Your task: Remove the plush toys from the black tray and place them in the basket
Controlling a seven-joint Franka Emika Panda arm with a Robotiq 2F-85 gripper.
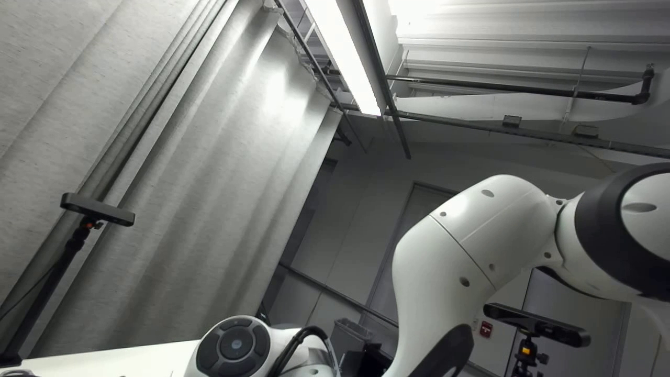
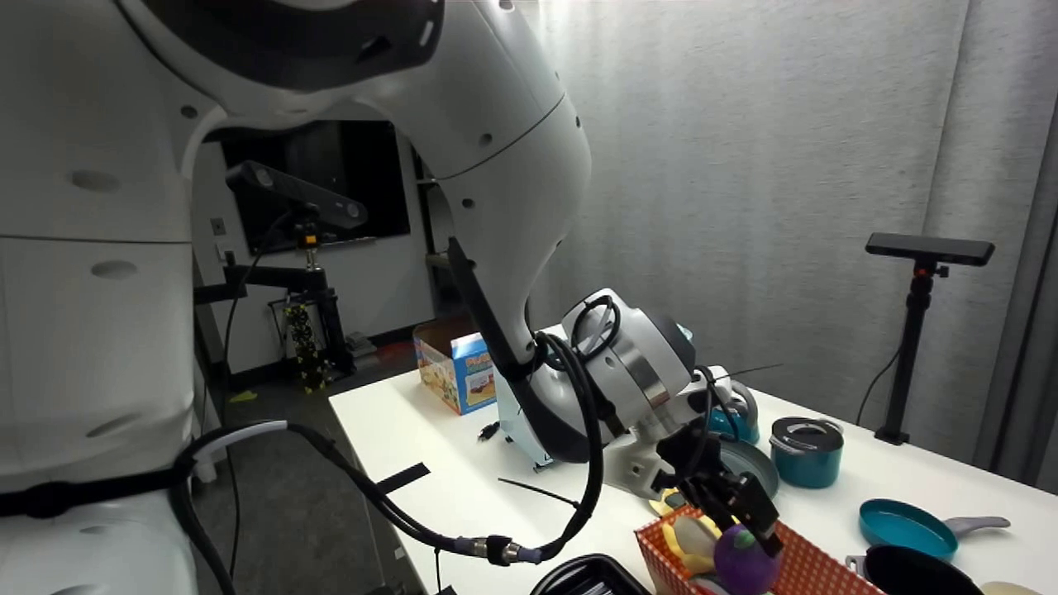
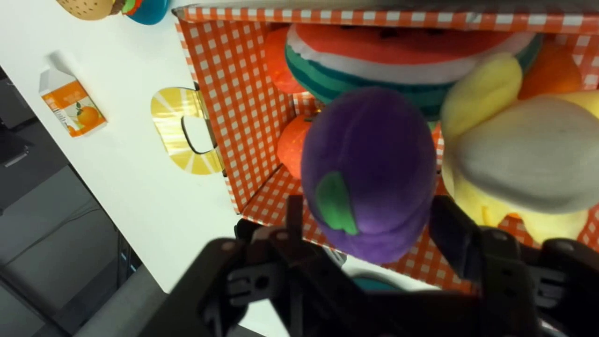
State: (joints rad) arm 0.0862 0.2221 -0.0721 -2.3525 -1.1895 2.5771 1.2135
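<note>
The basket [image 3: 220, 84] is a red-and-white checkered box with a yellow handle, filling much of the wrist view. Inside it lie a watermelon plush [image 3: 355, 68], an orange-red plush [image 3: 294, 145] and a yellow plush [image 3: 510, 224] with a grey part. A purple plush [image 3: 369, 154] with a green leaf is between the fingers of my gripper [image 3: 367, 208], over the basket. The fingers stand apart on both sides, and a sliver of checkered wall shows beside the left one. In an exterior view, only part of the black tray [image 2: 579, 570] appears at the bottom edge.
A juice carton [image 3: 74, 103] and a toy burger [image 3: 89, 8] are on the table beside the basket. Behind the basket stand a teal pot [image 2: 807, 467], a teal pan [image 2: 905, 529] and a black pot [image 2: 917, 570]. A cardboard box [image 2: 455, 372] sits at the table's far end.
</note>
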